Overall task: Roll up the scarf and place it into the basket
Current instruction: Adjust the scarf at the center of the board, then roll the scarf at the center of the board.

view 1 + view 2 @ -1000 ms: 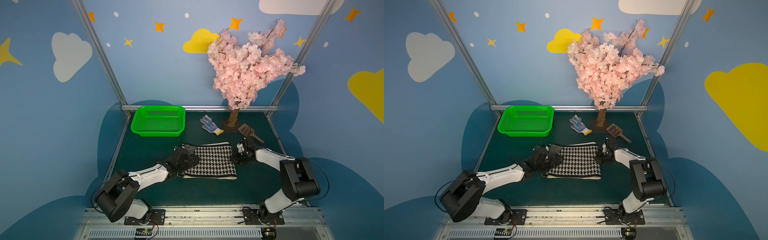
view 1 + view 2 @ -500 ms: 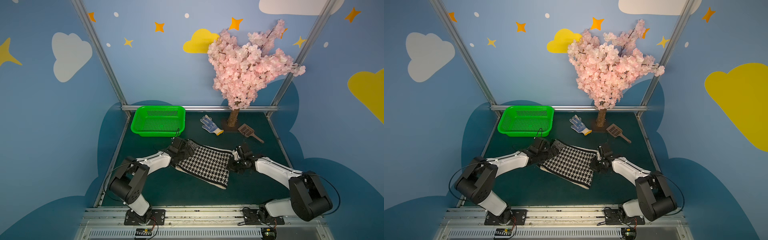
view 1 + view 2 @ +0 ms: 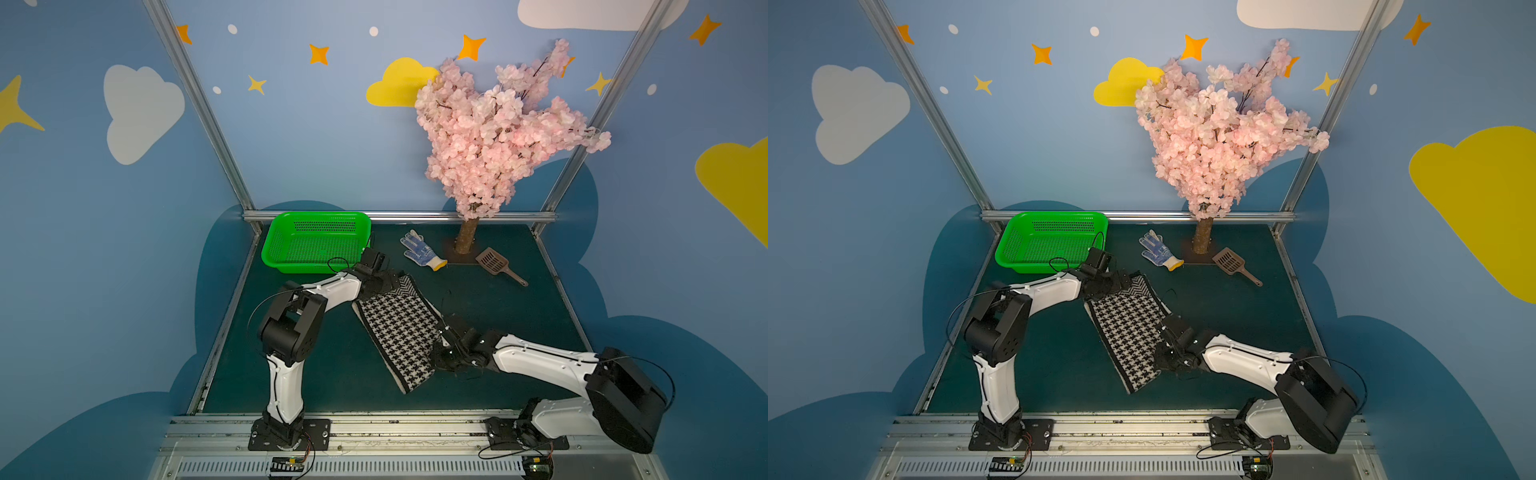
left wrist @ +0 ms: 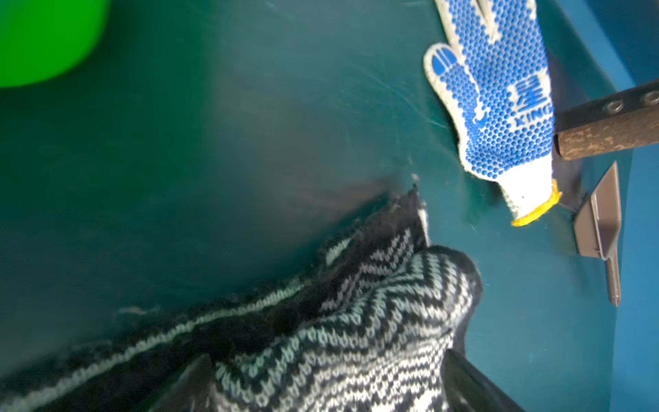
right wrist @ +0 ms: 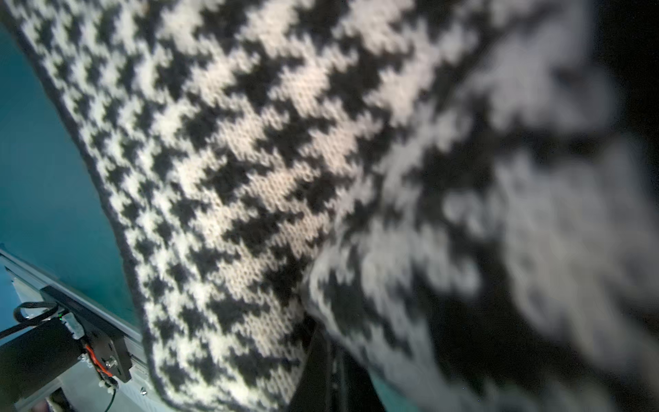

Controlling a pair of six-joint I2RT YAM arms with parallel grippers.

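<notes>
Right pincer pinches long edge of knitted houndstooth scarf.

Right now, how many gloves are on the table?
1: the glove lies flat on the table between the basket and the tree trunk. The scarf could hide another.

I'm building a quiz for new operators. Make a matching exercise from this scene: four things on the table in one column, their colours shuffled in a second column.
Things:
1. scarf
2. basket
3. glove
4. scoop

Colours:
a. brown
b. white with blue dots
c. black and white
d. bright green

Pairs: 1-c, 2-d, 3-b, 4-a
</notes>
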